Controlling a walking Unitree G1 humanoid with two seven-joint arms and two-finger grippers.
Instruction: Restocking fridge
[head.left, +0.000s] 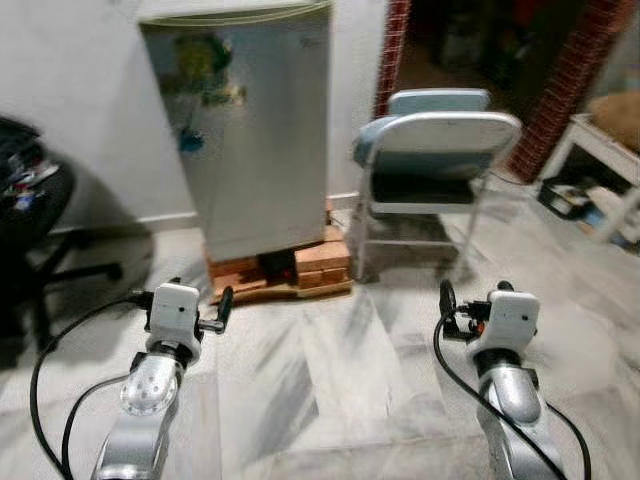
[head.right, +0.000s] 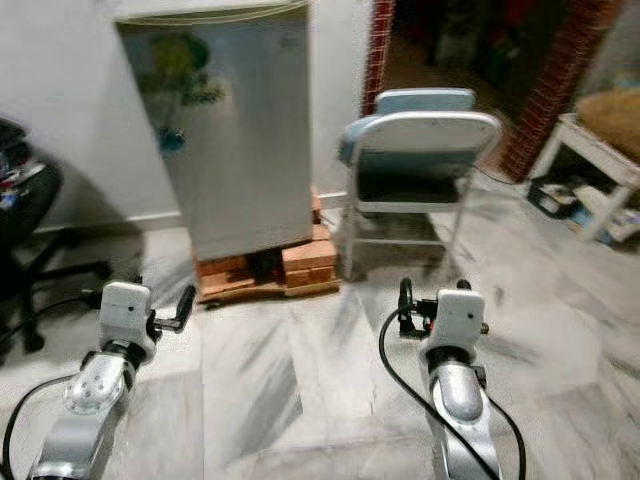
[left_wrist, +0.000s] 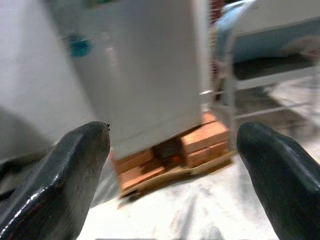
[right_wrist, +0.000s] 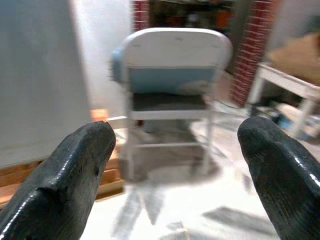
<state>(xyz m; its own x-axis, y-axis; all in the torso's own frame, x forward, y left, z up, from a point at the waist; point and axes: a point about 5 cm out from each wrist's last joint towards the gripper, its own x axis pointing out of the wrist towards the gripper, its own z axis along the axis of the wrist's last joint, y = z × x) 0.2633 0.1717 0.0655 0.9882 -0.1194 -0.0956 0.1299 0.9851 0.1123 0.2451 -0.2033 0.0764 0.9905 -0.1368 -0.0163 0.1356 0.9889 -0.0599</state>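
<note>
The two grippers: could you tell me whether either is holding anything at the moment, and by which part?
Nothing is held. The left gripper and the right gripper both stand open and empty, raised above the floor short of the closed fridge.

Fridge (head.left: 250, 130) on bricks (head.left: 300, 268), chair (head.left: 430, 180) right

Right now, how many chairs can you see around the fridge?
2. A folding chair stands just right of the closed fridge, close beside it. A black office chair sits at the far left, cut off by the frame edge. Others may lie outside the frame.
</note>
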